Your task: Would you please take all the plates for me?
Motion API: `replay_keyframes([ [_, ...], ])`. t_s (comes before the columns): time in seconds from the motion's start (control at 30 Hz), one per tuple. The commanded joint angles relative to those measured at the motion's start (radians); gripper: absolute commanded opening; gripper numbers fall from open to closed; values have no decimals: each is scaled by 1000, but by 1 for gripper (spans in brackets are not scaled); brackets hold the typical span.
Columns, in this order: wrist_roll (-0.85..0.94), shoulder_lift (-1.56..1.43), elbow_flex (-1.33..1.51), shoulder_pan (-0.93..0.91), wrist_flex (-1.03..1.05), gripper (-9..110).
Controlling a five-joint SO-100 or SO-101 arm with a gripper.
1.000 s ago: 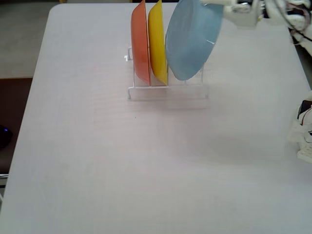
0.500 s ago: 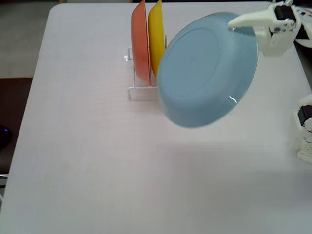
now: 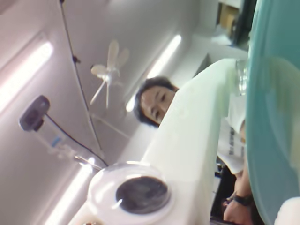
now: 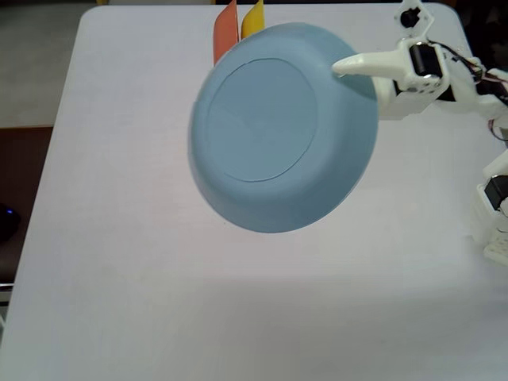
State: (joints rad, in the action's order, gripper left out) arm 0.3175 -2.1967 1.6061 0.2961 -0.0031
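Note:
In the fixed view the light blue plate (image 4: pixel 278 127) hangs in the air over the table's middle, its underside toward the camera. My gripper (image 4: pixel 343 70) is shut on its upper right rim. Behind it only the top edges of the orange plate (image 4: pixel 225 25) and the yellow plate (image 4: pixel 252 17) show at the far end. The wrist view looks up at the ceiling: a white finger (image 3: pixel 197 126) lies against the light blue plate's rim (image 3: pixel 274 117) at the right.
The white table (image 4: pixel 111 238) is bare at the left and front. The arm's base and cables (image 4: pixel 496 198) stand at the right edge. The rack is hidden behind the blue plate. A person, a ceiling fan and a webcam show in the wrist view.
The gripper has carried the light blue plate out of the rack, then left and toward the camera; it now covers the rack and most of the orange and yellow plates.

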Motion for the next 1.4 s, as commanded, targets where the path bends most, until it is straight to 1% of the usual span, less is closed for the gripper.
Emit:
replay_keyframes([
  [0.0,14,8,-17,12,-80,0],
  [0.73,37,35,0,2,-107,0],
  [0.77,44,34,5,-2,-107,1],
  [0.9,126,23,26,-28,-67,23],
  [0.97,140,20,28,-51,-40,32],
  [1.0,150,18,28,-58,-31,35],
  [1.2,192,-3,28,-92,14,37],
  [1.27,196,-12,26,-123,48,35],
  [1.37,175,0,26,-225,101,30],
])
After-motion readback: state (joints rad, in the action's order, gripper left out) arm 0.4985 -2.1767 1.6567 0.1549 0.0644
